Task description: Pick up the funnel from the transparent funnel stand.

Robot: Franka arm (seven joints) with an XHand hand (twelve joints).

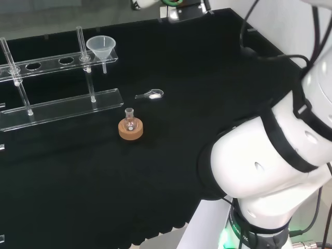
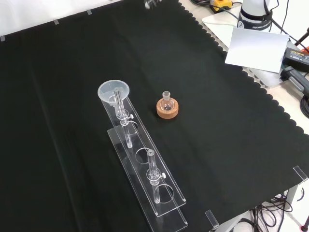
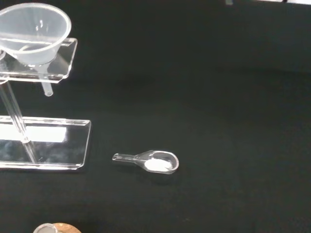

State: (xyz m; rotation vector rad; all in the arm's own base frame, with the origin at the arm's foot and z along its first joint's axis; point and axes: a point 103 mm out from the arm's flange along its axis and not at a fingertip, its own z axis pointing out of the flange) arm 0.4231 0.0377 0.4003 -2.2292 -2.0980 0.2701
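The clear funnel (image 1: 99, 46) sits in the end hole of the transparent funnel stand (image 1: 62, 104), its stem hanging down through the top plate. In the front view the funnel (image 2: 114, 91) is at the stand's (image 2: 145, 179) far end. The wrist view looks from a distance at the funnel (image 3: 33, 31) and the stand's top plate (image 3: 58, 73). A small blurred piece at the front view's top edge may be the hand (image 2: 149, 4), well away from the funnel. Nothing touches the funnel.
A small round flask on a cork ring (image 1: 130, 127) stands near the stand's base, as the front view (image 2: 167, 107) also shows. A clear scoop with white powder (image 1: 150, 95) lies on the cloth beside it (image 3: 155, 161). The arm's white links (image 1: 270, 171) stand at the head view's right.
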